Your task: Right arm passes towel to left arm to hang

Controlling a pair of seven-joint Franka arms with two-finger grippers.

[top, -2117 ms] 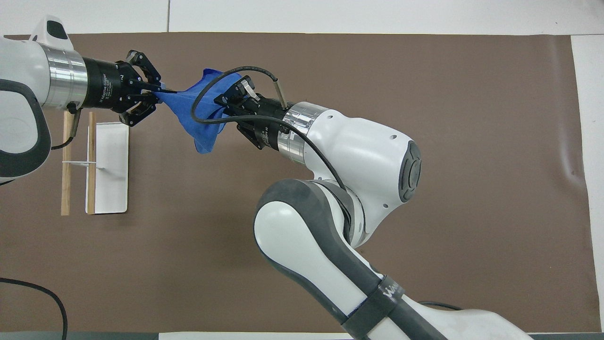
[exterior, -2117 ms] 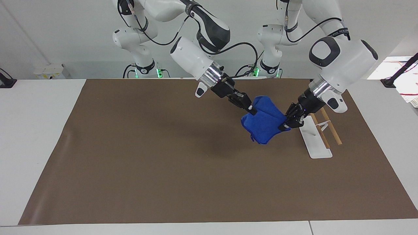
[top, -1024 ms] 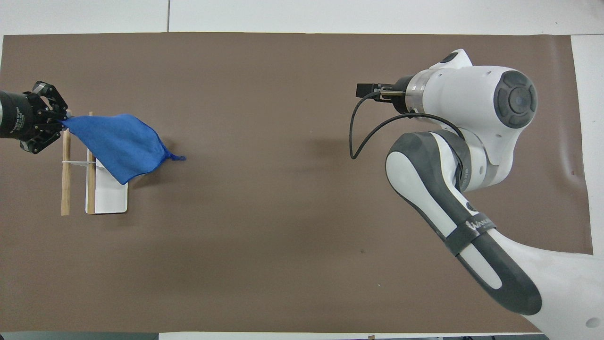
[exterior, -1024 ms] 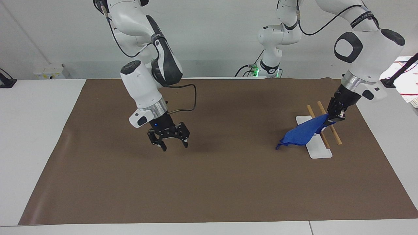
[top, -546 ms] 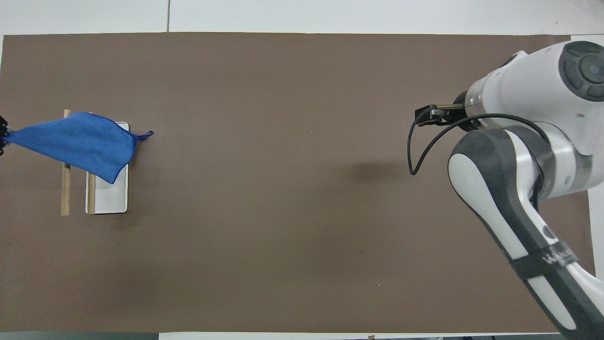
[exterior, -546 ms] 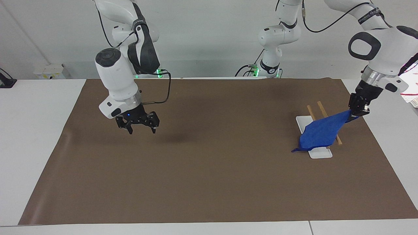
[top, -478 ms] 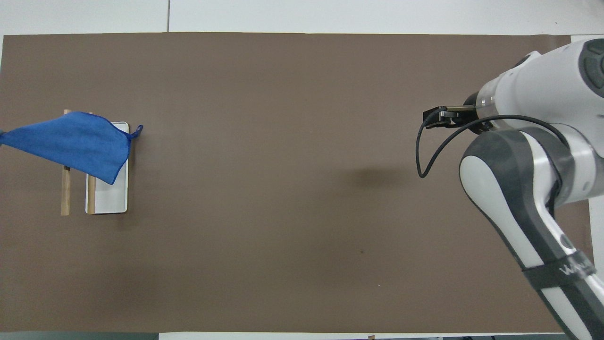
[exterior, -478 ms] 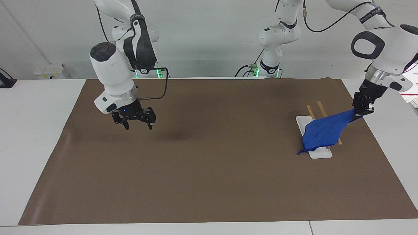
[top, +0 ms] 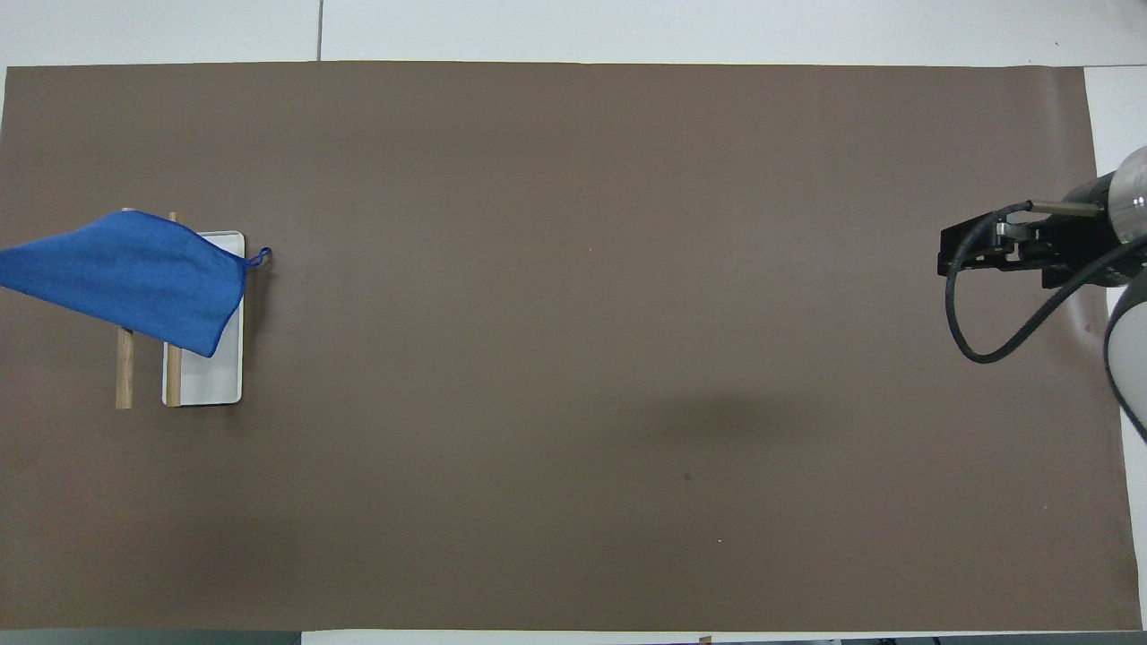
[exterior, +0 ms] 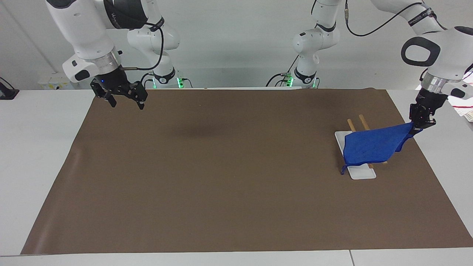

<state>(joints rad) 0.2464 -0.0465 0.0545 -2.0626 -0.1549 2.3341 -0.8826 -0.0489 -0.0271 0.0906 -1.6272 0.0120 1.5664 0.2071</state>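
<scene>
Backdrop: white wall, both arm bases at the robots' edge, brown mat (exterior: 236, 177) covering most of the white tabletop (exterior: 37, 155).
Towel: blue towel (exterior: 371, 146) hangs from 1 pinched corner and drapes over the rack at the left arm's end of the tabletop; lower edge lies on the rack's white base, small loop tag dangles at the low corner.
Rack: 2 wooden bars (exterior: 364, 123) on a white base (exterior: 360, 171), bars partly covered by cloth.
My left claw: left claw (exterior: 419, 123) is clamped tight on the towel's top corner, raised over the mat's edge beside the rack; out of the overhead shot, only cloth shows there.
My right claw: right claw (exterior: 123, 98) is spread wide and empty, up over the mat corner at the right arm's end, still moving away.
Stage: handover looks done; I judge the hanging is in hand, cloth across the bars but not released.
Handling: light, soft, floppy, no stiffness; it sags from any 1 hold point and can slide off smooth bars if weight sits uneven.
Where to hold: corner or hem edge, as now; mid-cloth pinch would bunch it.
Risk: letting go with most cloth on 1 side could let it slip off.
</scene>
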